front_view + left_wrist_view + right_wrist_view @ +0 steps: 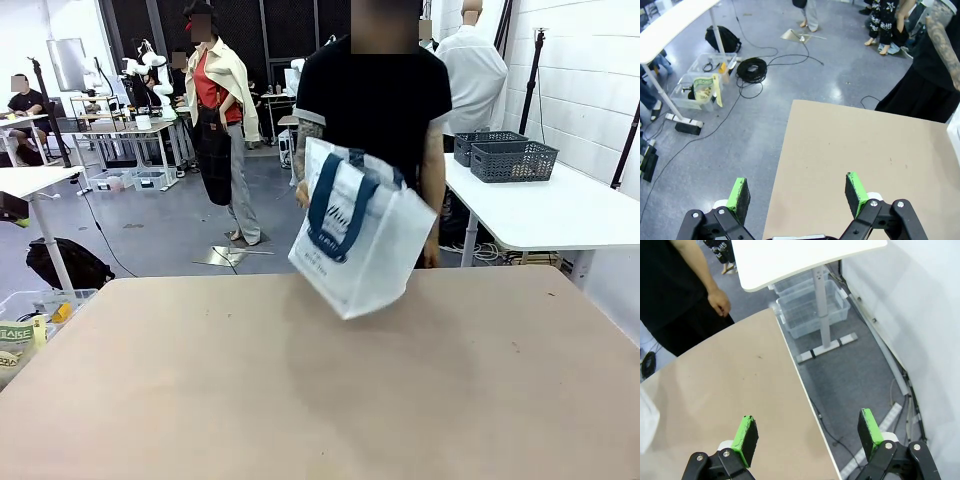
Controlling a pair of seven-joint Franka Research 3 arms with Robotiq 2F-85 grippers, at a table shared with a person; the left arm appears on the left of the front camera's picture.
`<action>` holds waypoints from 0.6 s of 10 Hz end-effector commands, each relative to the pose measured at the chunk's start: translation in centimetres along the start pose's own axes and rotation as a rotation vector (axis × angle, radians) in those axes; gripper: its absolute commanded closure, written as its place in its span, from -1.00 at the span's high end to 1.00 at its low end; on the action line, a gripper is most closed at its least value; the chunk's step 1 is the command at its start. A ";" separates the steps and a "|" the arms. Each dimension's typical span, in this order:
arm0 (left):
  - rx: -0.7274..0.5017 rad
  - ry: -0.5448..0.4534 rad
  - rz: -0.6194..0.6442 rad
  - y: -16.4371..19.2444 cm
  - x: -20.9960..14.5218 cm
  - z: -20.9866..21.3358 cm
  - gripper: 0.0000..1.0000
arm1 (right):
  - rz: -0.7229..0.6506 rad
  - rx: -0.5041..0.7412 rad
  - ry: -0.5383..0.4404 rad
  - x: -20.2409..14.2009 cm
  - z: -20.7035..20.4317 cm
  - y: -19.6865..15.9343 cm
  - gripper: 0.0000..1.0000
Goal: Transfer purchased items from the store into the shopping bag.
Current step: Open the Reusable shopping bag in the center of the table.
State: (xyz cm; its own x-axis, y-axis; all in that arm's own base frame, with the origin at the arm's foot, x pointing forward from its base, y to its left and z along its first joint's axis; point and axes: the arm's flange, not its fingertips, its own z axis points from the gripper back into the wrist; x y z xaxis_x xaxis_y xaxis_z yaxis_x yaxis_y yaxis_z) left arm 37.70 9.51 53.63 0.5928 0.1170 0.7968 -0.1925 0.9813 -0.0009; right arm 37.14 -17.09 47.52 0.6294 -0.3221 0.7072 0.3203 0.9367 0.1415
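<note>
Shopping bag over table's far edge, abt mid, w/ person right behind it; two baskets on side table beyond far-right corner; bins on floor off left edge.

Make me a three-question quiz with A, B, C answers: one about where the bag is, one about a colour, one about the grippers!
1. Where is the shopping bag? A) on the floor B) held up by the person over the table C) in a gripper
2. What colour are its handles? A) red B) navy blue C) yellow
3. How are the left gripper and right gripper? A) both open B) both shut C) one shut
Answers: B, the person holds it tilted; B, blue straps cross its white front; A, green pads stand wide apart.
</note>
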 end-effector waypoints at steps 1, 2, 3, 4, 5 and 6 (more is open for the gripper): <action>0.004 0.004 -0.010 -0.1 0.0 0.1 1.00 | -0.006 -0.002 0.010 -0.1 0.1 0.0 1.00; 0.004 0.004 -0.010 -0.1 0.0 0.1 1.00 | -0.006 -0.002 0.010 -0.1 0.1 0.0 1.00; 0.004 0.004 -0.010 -0.1 0.0 0.1 1.00 | -0.006 -0.002 0.010 -0.1 0.1 0.0 1.00; 0.004 0.004 -0.010 -0.1 0.0 0.1 1.00 | -0.006 -0.002 0.010 -0.1 0.1 0.0 1.00; 0.004 0.004 -0.010 -0.1 0.0 0.1 1.00 | -0.006 -0.002 0.010 -0.1 0.1 0.0 1.00; 0.004 0.004 -0.010 -0.1 0.0 0.1 1.00 | -0.006 -0.002 0.010 -0.1 0.1 0.0 1.00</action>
State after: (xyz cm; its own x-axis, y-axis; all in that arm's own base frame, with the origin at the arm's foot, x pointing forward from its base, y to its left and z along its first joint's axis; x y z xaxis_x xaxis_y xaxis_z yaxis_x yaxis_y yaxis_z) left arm 37.70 9.51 53.63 0.5928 0.1170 0.7968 -0.1925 0.9813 -0.0009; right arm 37.12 -17.13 47.53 0.6291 -0.3227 0.7072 0.3216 0.9363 0.1411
